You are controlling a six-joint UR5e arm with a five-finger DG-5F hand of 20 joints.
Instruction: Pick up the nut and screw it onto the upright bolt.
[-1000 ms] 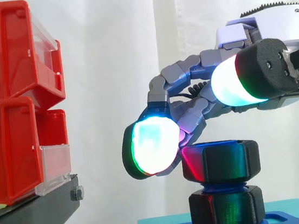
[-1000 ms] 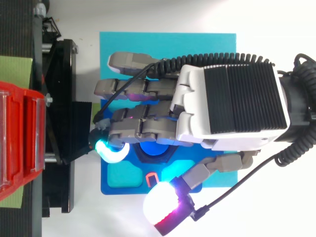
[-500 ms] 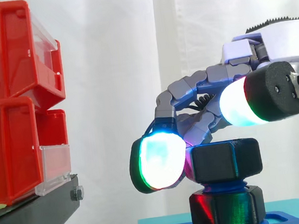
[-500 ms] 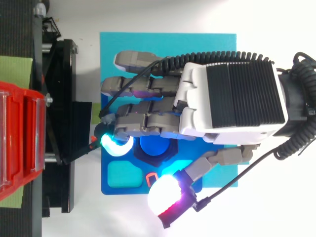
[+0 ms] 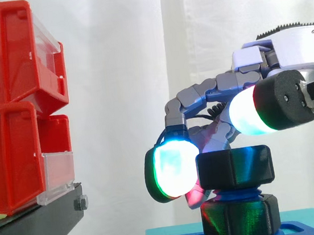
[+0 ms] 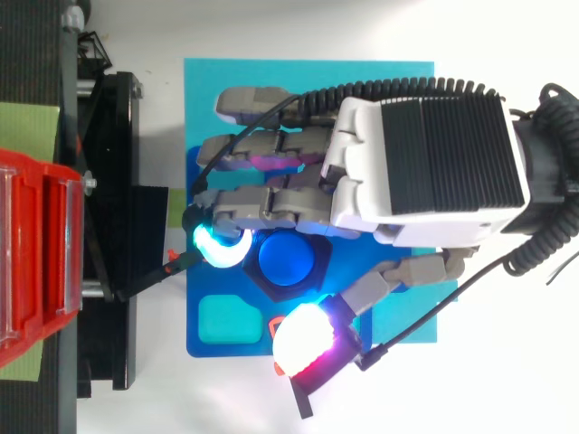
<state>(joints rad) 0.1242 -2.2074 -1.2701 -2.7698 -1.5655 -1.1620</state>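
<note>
1. The nut (image 5: 235, 167), a black hexagon, sits threaded on the upright bolt (image 6: 285, 259). The bolt's axis is vertical. A band of blue thread shows between the nut and the black hexagonal base (image 5: 241, 219) at the bolt's foot, so I judge there are turns left to make.
2. The hand (image 6: 425, 172) reaches in over the bolt from the side away from the red bins (image 5: 0, 56), its palm above and behind the bolt's top.
3. Its fingers are curled down over the nut. One glowing fingertip (image 5: 172, 170) lies against the nut's face on the bin side of the bolt, touching or just beside it.
4. The thumb's pad (image 5: 247, 112) stands higher than the nut and apart from it on the side nearest the side camera. This is neither a hold nor a pinch.
5. The coming move turns on that fingertip's contact. It lies off the bolt's axis, so a sweep around the axis should spin the nut.
6. The bolt stands on a blue base plate (image 6: 204, 348).
7. The bins sit stacked on a black stand (image 5: 39, 229), well apart from the bolt. What is in them cannot be told.
</note>
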